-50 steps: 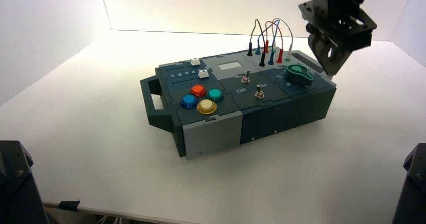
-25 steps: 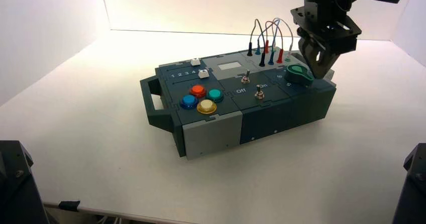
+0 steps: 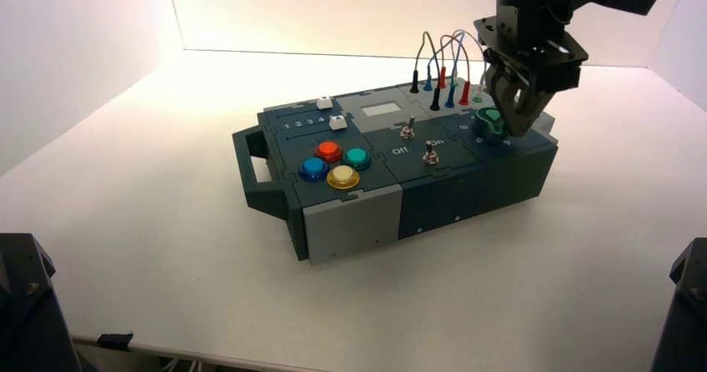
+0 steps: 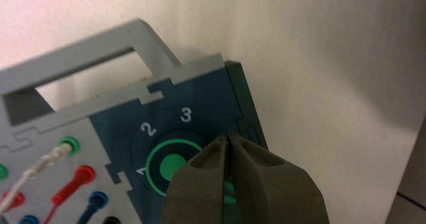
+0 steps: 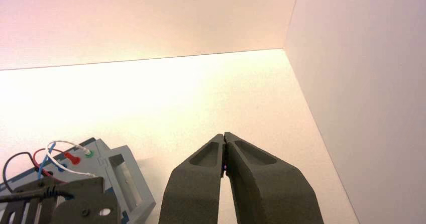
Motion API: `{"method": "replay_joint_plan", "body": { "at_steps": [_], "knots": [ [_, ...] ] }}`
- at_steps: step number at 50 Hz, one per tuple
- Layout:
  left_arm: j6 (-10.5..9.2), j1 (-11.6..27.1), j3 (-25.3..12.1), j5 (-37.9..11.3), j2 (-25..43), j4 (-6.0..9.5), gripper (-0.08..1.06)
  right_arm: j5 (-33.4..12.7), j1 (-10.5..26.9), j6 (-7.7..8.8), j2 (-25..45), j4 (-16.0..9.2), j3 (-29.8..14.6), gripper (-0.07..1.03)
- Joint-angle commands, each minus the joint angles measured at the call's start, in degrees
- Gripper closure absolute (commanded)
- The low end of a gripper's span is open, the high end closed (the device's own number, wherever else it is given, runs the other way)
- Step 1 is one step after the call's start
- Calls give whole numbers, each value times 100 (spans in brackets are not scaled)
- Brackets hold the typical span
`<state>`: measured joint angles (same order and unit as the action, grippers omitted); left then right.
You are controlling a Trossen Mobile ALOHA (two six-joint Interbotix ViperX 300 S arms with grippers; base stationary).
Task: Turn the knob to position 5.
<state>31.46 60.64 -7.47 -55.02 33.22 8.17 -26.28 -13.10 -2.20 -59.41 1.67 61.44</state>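
Closed on both: at left gripper [image 4: 227, 137], over green knob [image 4: 173, 165] on dark panel at box's [image 3: 358, 213] right end, partly hiding it; at right gripper [image 5: 224, 136], idle, apart from box.

A pale, plain surface [image 3: 208, 297] stretches beneath bright light, enclosed by a whitish back wall [image 3: 333, 13] and side walls at left [image 3: 83, 55] and right [image 3: 684, 55]. A thin dark line marks where the back wall meets the surface, whose far part glows almost white. A patch of black tape [image 3: 114, 341] clings to the near edge at left, with pale cables [image 3: 179, 364] visible below in shadow.
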Motion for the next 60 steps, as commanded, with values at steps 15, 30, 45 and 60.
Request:
{"method": "replay_joint_plan", "body": {
  "at_steps": [15, 30, 45, 60],
  "knots": [
    [35, -9, 0, 0, -158, -9, 101, 53, -35, -26, 26, -9, -158, 98],
    [44, 18, -132, -44, -167, 9, 101, 53, -35, -26, 26, -26, -158, 98],
    [35, 149, -343, -97, -193, 35, 101, 70, -44, -26, 62, -35, -167, 98],
    [-70, 167, -352, -475, -457, 70, 101, 70, -44, -26, 62, -70, -167, 98]
  ]
}}
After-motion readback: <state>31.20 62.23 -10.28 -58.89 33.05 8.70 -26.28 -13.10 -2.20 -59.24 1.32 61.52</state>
